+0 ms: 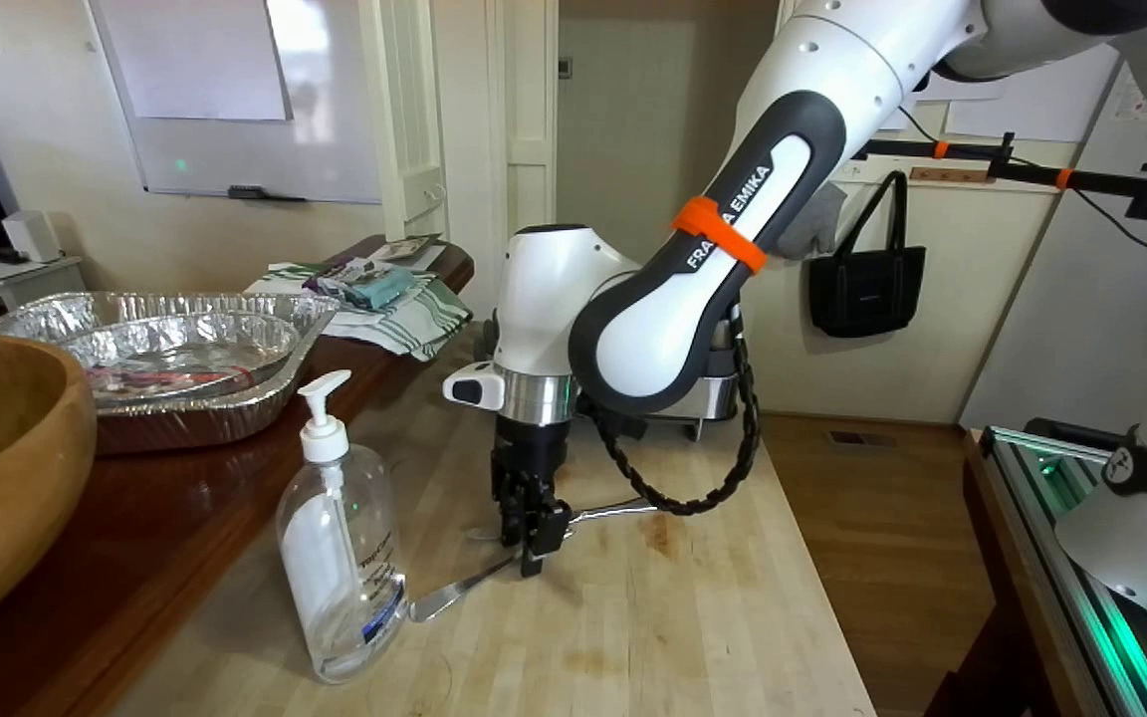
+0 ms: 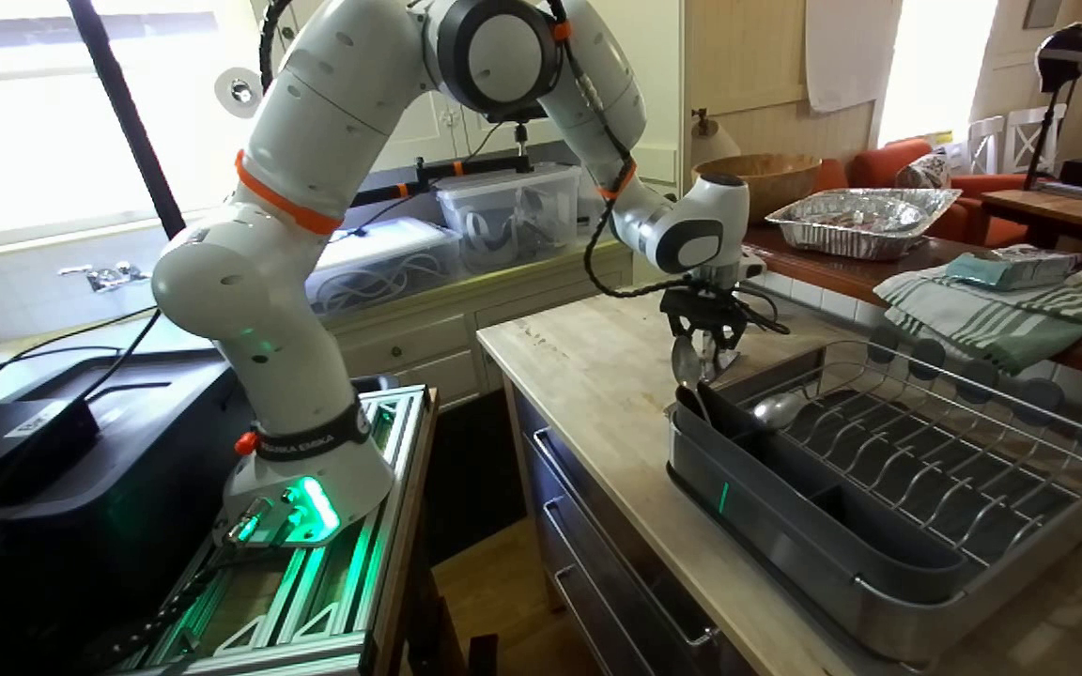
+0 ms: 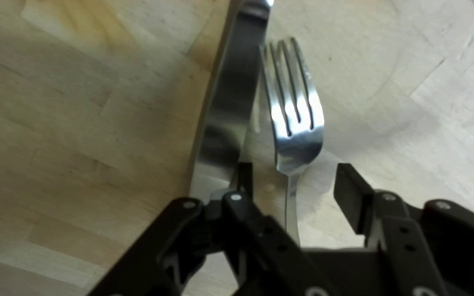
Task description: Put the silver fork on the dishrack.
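In the wrist view the silver fork [image 3: 297, 142] lies flat on the wooden counter, tines pointing up the picture. My gripper [image 3: 296, 183] is open, its fingers on either side of the fork's neck, with gaps to both. The fork's lower handle is hidden by the gripper. A flat grey knife-like utensil [image 3: 233, 98] lies close to the fork's left, partly under the left finger. In both exterior views the gripper [image 1: 534, 553] [image 2: 705, 347] is down at counter height. The dishrack [image 2: 992, 615] stands nearby; its metal side [image 1: 703, 403] shows partly behind the arm.
A clear soap pump bottle [image 1: 344, 568] stands near the gripper. One spoon [image 2: 687, 361] stands upright in the dishrack's dark caddy, and another spoon [image 2: 779, 410] leans there. Foil pans [image 1: 205, 398], a wooden bowl [image 1: 6, 468] and striped towels [image 1: 404, 319] sit on the raised ledge.
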Tool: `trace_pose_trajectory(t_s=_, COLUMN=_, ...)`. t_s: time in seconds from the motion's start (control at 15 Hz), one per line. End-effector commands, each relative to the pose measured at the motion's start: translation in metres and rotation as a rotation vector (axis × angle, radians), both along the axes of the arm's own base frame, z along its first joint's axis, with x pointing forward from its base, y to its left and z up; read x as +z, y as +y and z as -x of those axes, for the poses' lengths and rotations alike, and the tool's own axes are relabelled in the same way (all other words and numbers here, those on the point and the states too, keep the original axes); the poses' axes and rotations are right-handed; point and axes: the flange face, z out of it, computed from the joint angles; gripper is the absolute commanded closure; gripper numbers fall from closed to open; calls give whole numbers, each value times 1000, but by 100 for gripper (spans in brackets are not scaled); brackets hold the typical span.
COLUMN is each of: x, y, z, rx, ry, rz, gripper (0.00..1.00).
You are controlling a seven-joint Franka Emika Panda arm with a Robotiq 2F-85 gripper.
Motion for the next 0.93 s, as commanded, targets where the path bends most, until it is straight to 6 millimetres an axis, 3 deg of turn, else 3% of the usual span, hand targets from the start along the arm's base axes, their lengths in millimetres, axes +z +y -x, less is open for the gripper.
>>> trace_pose_trajectory(t_s=0.0, x=-9, y=0, z=-6, rx=3, ry=15, rz=28, gripper=79)
trace_pose_trajectory(t_s=0.2, x=-8, y=-1, z=-7, rx=3, ry=11, rz=32, gripper=99)
trace_pose_trajectory(t_s=0.6, x=-5, y=-2, z=-6, rx=3, ry=25, rz=43, gripper=98)
trace_pose_trajectory(t_s=0.87, x=8, y=-9, z=-3, rx=-6, ry=39, rz=75, gripper=98)
